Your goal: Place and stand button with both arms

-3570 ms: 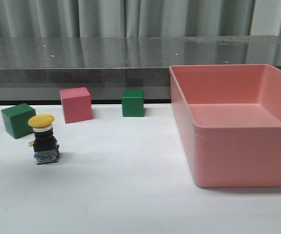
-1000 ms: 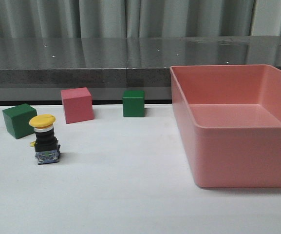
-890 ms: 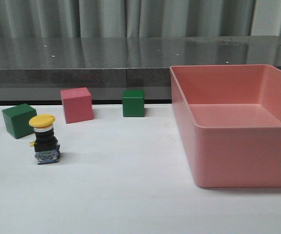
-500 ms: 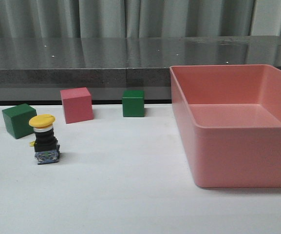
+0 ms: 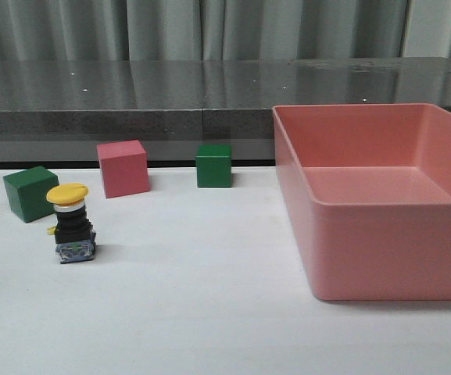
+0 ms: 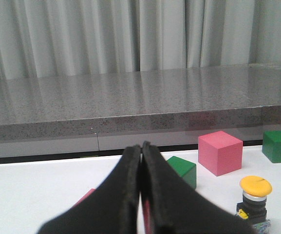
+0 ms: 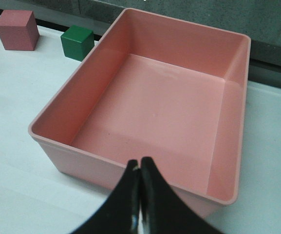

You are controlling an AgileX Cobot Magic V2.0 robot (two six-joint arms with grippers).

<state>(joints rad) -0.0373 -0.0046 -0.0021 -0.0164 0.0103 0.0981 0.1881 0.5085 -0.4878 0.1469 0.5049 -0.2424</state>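
Observation:
The button stands upright on the white table at the left, yellow cap on top, black body, bluish-grey base down. The left wrist view shows the button too, off to one side of my left gripper, whose black fingers are pressed together with nothing between them. My right gripper is shut and empty, hovering over the near wall of the pink bin. Neither arm appears in the front view.
A large pink bin fills the table's right side. A green cube and a pink cube sit just behind the button, another green cube farther right. A grey ledge and curtains run along the back.

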